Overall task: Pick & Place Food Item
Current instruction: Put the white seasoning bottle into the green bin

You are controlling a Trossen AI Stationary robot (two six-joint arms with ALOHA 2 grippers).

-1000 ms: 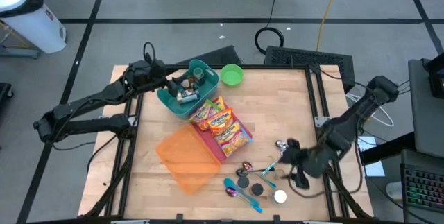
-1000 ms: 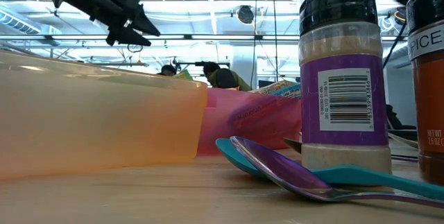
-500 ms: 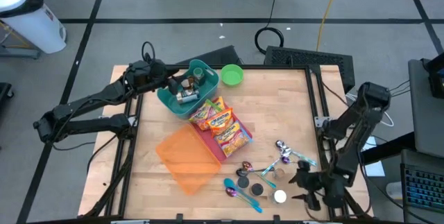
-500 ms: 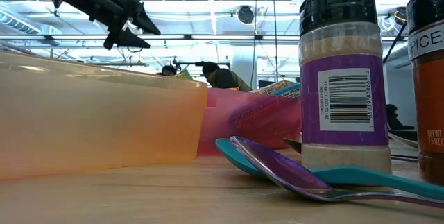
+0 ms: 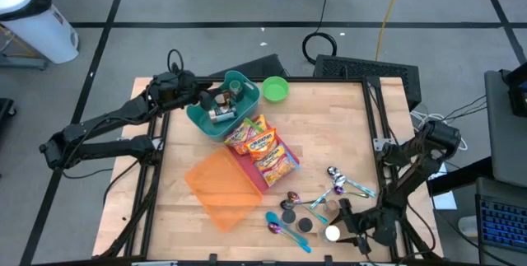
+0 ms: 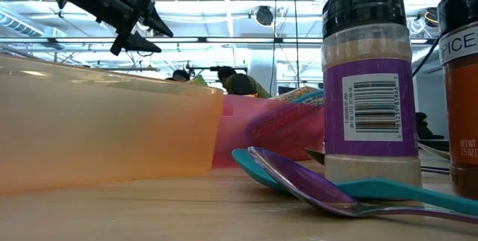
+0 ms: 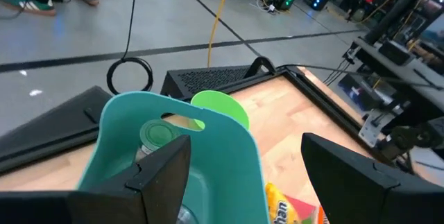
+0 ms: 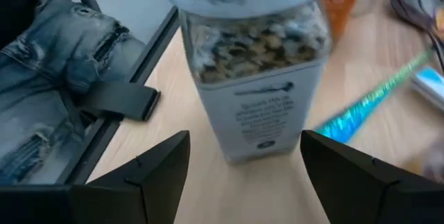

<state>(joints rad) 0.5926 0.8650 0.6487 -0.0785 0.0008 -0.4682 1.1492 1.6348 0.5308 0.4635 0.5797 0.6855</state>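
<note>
A clear spice jar (image 8: 253, 78) with a white lid (image 5: 332, 233) stands upright on the table near the front right. My right gripper (image 5: 341, 223) is low beside it and open. In the right wrist view its fingers (image 8: 159, 175) stand on either side of the jar's lower part, apart from it. Snack packets (image 5: 262, 144) lie in a pink bin (image 5: 257, 171). My left gripper (image 5: 204, 100) hangs open above the rim of a teal bin (image 7: 229, 148), which holds a green-lidded jar (image 7: 158, 134). It holds nothing.
Two dark-lidded spice jars (image 5: 288, 215) and several spoons (image 5: 284, 231) lie close to the white-lidded jar. An orange bin (image 5: 221, 188) sits left of them. A green bowl (image 5: 275, 90) stands at the far edge. The table's metal frame (image 5: 387, 217) runs just right of my right gripper.
My right gripper has come down toward the table's near edge, to the white-lidded jar, staying open. My left gripper has rolled a little about its own axis while staying above the teal bin.
</note>
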